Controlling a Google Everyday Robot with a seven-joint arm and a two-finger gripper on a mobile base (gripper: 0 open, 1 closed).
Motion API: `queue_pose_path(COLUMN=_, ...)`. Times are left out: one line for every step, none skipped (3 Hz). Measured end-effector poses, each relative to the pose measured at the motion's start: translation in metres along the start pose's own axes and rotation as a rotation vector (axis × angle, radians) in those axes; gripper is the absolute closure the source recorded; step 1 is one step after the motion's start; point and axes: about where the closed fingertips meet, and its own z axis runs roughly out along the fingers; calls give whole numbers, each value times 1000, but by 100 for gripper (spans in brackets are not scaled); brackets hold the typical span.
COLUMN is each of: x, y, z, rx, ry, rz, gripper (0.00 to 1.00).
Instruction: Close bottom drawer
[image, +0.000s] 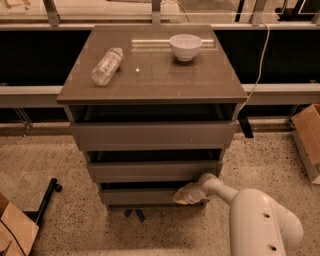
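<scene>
We seem mid-push, the gripper (187, 194) against the bottom drawer (140, 196) (open or clenched, we cannot tell); next, probably, a straight inward shove.

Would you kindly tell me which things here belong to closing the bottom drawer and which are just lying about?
For the job: bottom drawer; end effector, at its front's right end.
Lying about: plastic bottle and white bowl on the cabinet top; cardboard box at far right.
</scene>
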Motion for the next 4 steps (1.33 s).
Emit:
queue_pose_path(x=0, y=2, z=2, rx=-4, ry=-1, rz=0, gripper=34)
queue_pose_path(x=-1, y=4, z=5, rx=-8, ry=-2, rz=0, gripper=11)
queue_pose_path(x=-1, y=11, z=6, rx=-12, ry=-2, rz=0, gripper=0)
queue_pose_path(x=-1, y=14, z=5, rx=-12, ry=-2, rz=0, gripper=0)
